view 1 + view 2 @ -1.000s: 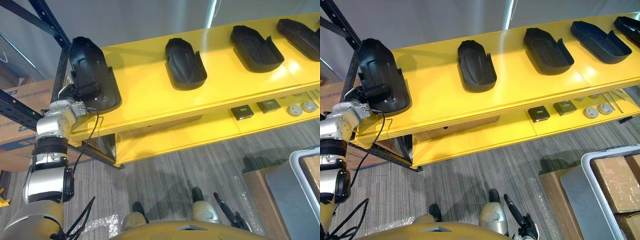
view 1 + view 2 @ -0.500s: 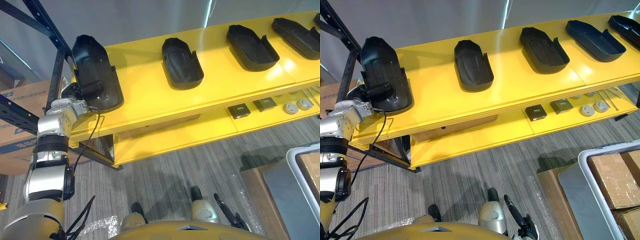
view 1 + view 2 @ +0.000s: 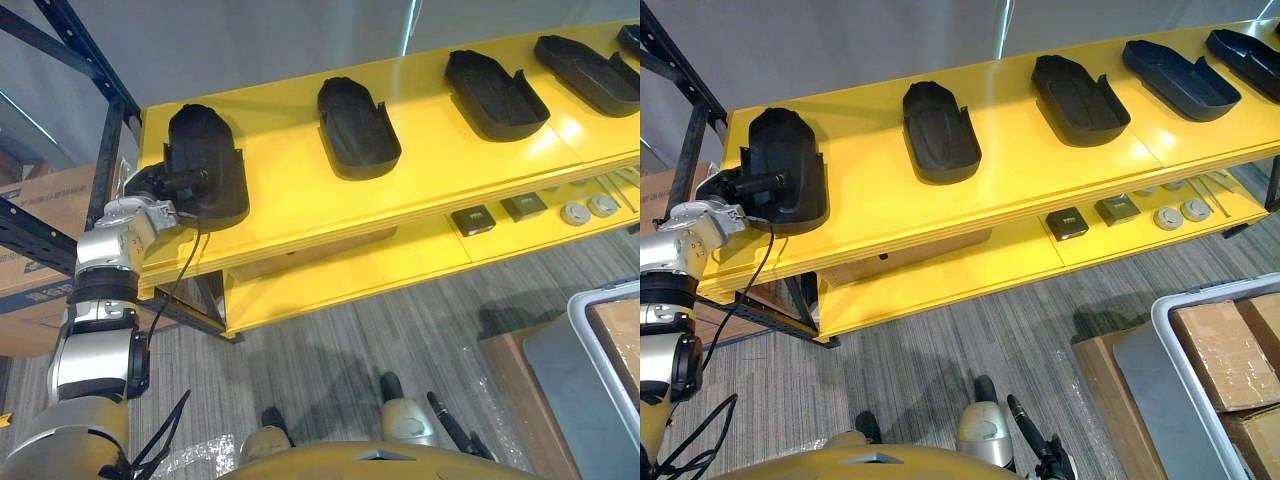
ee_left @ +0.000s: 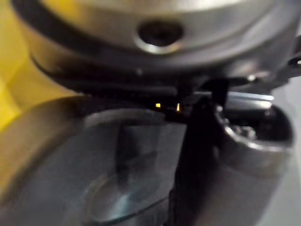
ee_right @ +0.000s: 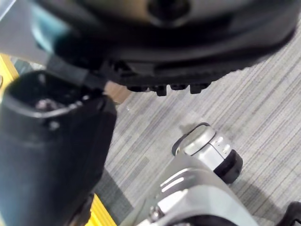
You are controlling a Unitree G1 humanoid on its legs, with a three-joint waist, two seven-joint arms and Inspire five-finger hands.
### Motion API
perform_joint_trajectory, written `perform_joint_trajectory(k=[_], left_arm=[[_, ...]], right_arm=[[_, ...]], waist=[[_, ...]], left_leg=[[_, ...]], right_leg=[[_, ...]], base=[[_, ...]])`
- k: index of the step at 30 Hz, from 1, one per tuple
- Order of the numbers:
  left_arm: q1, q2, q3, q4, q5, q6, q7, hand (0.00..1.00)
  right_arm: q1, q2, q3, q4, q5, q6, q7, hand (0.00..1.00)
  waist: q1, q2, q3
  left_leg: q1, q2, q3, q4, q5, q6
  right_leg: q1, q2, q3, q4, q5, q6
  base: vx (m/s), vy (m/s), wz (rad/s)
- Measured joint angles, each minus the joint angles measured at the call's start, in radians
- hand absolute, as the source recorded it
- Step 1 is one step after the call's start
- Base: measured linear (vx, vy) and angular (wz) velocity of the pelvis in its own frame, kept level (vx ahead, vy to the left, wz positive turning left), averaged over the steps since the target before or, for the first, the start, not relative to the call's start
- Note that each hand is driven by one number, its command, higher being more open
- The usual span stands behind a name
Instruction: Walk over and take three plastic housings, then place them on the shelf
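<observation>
At the left end of the yellow shelf (image 3: 300,190), on its top tier, a black plastic housing (image 3: 208,160) lay flat with its hollow side up. Its long axis ran from the shelf's front edge toward the back, in line with four more housings set in a row to its right: the second housing (image 3: 358,127), the third housing, the fourth housing and the fifth housing, each well apart from the next.

The robot's left hand (image 3: 160,187) was by far the nearer hand. It met the housing at the near left corner, so the housing lay ahead of it and slightly to its right. The thumb was curled over the housing's left rim and lay across the hollow, pinching that rim. The other fingers were hidden behind the rim. The silver-grey left arm rose almost straight from the lower left, with the wrist bent toward the shelf edge.

In the right wrist view, the right hand (image 5: 56,141) hung low over the grey striped floor (image 5: 244,108), well apart from the shelf. It was fully open.

As a judgement, the housing looked set down, and the next move turned on releasing the rim and drawing the left hand away to the left, across the housing's long axis, without dragging the housing along.
</observation>
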Motion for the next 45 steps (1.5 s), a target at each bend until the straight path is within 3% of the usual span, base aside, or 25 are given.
perform_joint_trajectory(k=[13,19,24,35,45], left_arm=[[-0.008,-0.009,0.049,0.041,0.016,-0.01,0.082,1.0],[-0.033,-0.011,0.048,0.064,0.17,-0.027,0.117,1.0],[-0.034,-0.01,0.035,0.065,0.202,-0.026,0.126,1.0],[-0.033,-0.009,-0.004,0.066,0.195,-0.008,0.13,1.0],[-0.027,-0.007,-0.08,0.002,0.093,-0.152,0.14,1.0]], right_arm=[[0.0,-0.001,0.015,0.01,0.013,-0.003,-0.002,1.0],[0.001,-0.002,0.019,0.016,0.013,-0.003,-0.002,1.0],[0.002,-0.003,0.012,0.031,0.013,-0.005,0.0,1.0],[0.009,0.0,-0.049,0.045,0.012,-0.001,0.002,1.0],[0.006,0.032,-0.162,0.051,-0.004,0.018,-0.001,1.0]], waist=[[-0.022,-0.009,0.006],[-0.03,-0.01,0.007],[-0.031,-0.009,0.006],[-0.026,0.023,-0.014],[0.007,0.037,-0.051]], left_leg=[[0.018,0.005,0.006,-0.002,-0.001,-0.003],[0.028,0.005,0.01,-0.015,0.005,-0.006],[0.039,0.004,0.008,-0.021,0.007,-0.007],[0.071,-0.002,-0.017,-0.066,0.033,-0.007],[0.103,-0.01,-0.029,-0.112,0.06,-0.005]], right_leg=[[0.012,0.005,0.003,0.0,0.0,-0.001],[0.013,0.008,0.003,0.0,0.001,-0.002],[0.025,0.008,0.001,-0.003,0.001,-0.002],[0.063,0.008,-0.026,-0.016,0.001,-0.002],[0.088,0.006,-0.043,-0.018,0.001,-0.002]], base=[[0.0,0.0,-0.01],[0.0,0.0,0.0],[0.0,0.0,0.0],[-0.01,-0.004,0.06],[-0.02,-0.004,0.05]])
